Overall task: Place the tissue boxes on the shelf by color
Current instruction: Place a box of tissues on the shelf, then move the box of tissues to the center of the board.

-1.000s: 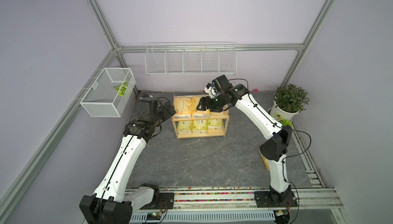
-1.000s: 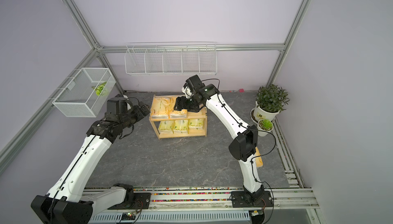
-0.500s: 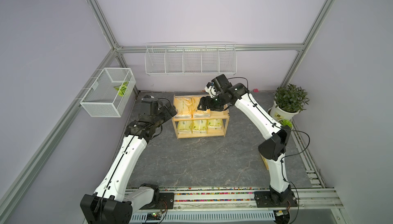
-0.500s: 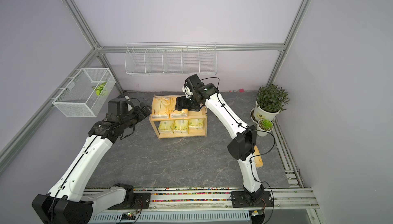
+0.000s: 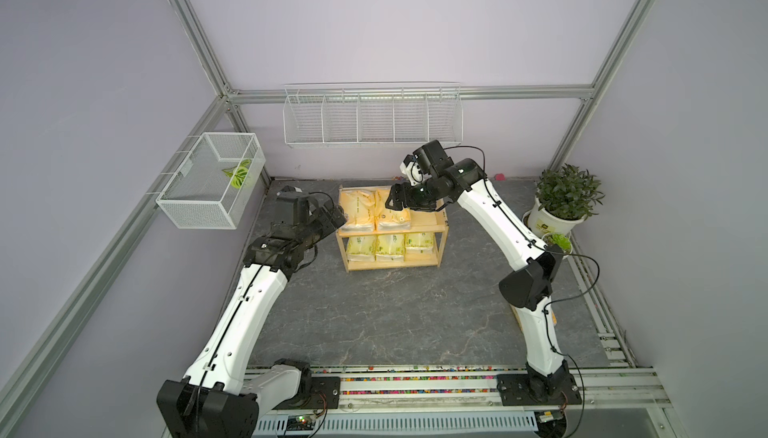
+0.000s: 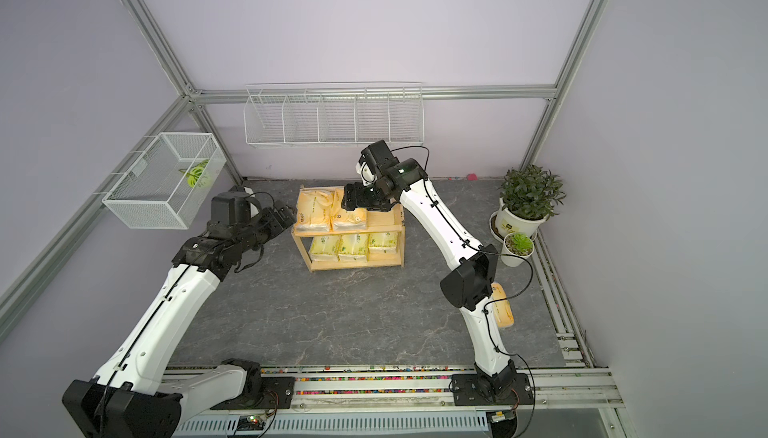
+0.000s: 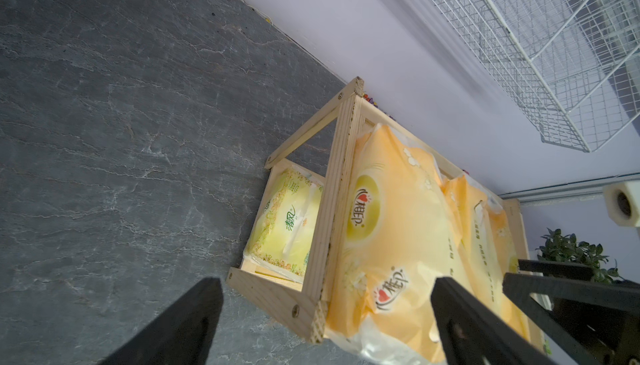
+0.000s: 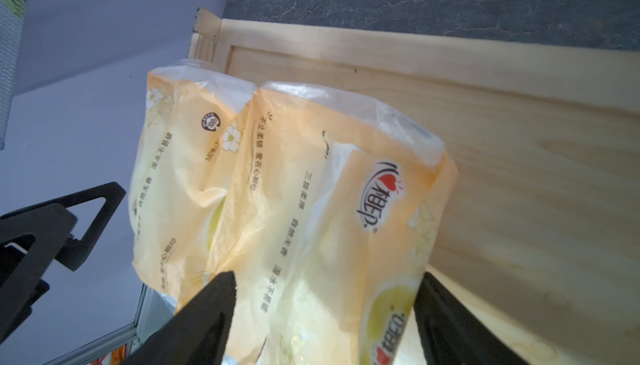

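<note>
Atop rimmed wooden shelf (image 5: 390, 264), two soft, seemingly crinkled orange packs (image 5: 357, 209)

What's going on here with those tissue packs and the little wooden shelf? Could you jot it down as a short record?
Furniture: two-tier wooden shelf on the grey floor
Top board: end orange pack and middle orange pack, side by side
Bottom board: three yellow-green packs in a row
Off the shelf: loose orange pack on the floor behind the right arm
right gripper: open, jaws either side of the middle orange pack
left gripper: open, empty, at the shelf's near end
Left to do: loose orange pack onto the top board
</note>
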Controlling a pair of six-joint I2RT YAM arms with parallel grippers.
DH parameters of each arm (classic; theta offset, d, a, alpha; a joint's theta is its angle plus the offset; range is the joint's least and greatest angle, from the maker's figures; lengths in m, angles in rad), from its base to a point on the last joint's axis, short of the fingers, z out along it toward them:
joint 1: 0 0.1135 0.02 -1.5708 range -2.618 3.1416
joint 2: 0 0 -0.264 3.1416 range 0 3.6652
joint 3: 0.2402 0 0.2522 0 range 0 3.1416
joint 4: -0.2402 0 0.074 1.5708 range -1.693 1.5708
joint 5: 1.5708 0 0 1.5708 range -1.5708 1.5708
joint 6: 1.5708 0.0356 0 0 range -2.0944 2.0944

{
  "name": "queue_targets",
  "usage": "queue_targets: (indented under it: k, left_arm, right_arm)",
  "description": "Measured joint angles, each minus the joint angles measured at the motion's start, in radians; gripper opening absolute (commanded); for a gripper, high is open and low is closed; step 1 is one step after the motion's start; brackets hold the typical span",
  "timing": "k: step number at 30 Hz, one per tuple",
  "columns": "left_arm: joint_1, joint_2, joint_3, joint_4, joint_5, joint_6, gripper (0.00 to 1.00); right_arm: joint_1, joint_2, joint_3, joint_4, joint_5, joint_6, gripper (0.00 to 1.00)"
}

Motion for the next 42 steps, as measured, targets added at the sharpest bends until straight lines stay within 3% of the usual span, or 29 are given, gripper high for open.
queue_targets:
  k: [12, 19, 27, 30, 35, 42]
  left_arm:
    - [0.0, 0.0, 0.0, 0.003, 0.011, 0.0, 1.0]
    - [0.0, 0.0, 0.0, 0.006, 0.01, 0.002, 1.0]
    - [-0.002, 0.0, 0.026, -0.001, 0.014, 0.031, 1.0]
    - [-0.039, 0.0, 0.047, -0.006, 0.003, 0.046, 1.0]
    - [-0.184, -0.001, 0.072, -0.011, -0.034, 0.054, 1.0]
    - [-0.386, -0.019, 0.043, -0.011, -0.137, 0.033, 1.0]
  right_arm:
    - [0.005, 0.011, 0.003, 0.0, 0.008, 0.003, 0.86]
    - [-0.01, 0.0, 0.003, -0.001, 0.031, -0.002, 0.93]
    - [-0.089, -0.133, -0.024, -0.023, 0.038, -0.01, 0.95]
    - [-0.13, -0.283, -0.158, 0.004, 0.032, -0.009, 0.95]
    - [-0.257, -0.596, -0.501, 0.077, 0.006, 0.003, 0.96]
    - [-0.562, -0.956, -1.04, 0.151, -0.042, 0.025, 0.98]
